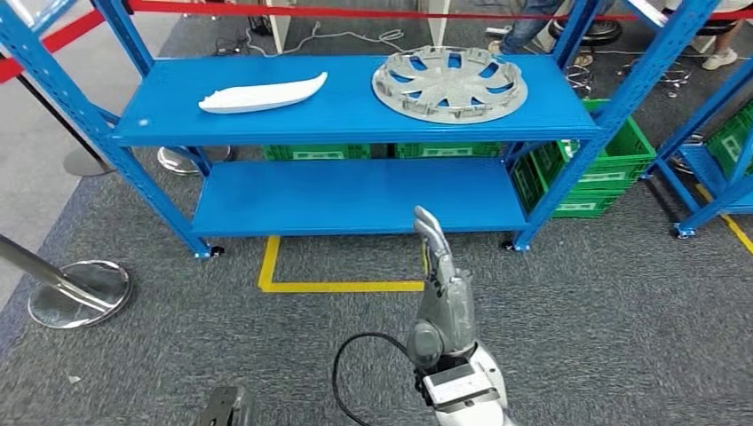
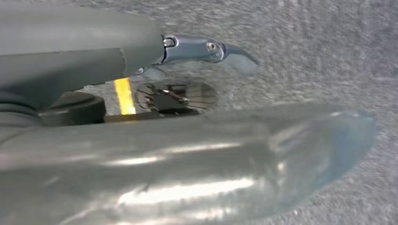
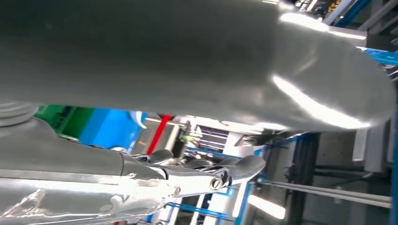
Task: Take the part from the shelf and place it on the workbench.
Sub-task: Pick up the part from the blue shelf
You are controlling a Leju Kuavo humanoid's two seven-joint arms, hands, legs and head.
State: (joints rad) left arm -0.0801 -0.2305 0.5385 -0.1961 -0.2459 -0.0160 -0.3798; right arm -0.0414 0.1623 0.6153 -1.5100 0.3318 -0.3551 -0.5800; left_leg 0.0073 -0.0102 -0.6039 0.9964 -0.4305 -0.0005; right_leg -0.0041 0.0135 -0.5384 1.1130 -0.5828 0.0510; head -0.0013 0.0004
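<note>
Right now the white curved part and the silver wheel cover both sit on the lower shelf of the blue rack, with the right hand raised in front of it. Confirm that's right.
Not quite. The white curved part and the silver wheel cover both sit on the top shelf of the blue rack, not the lower shelf, which looks bare. The head view shows this. The right hand is raised in front of the rack, as you said.
</note>
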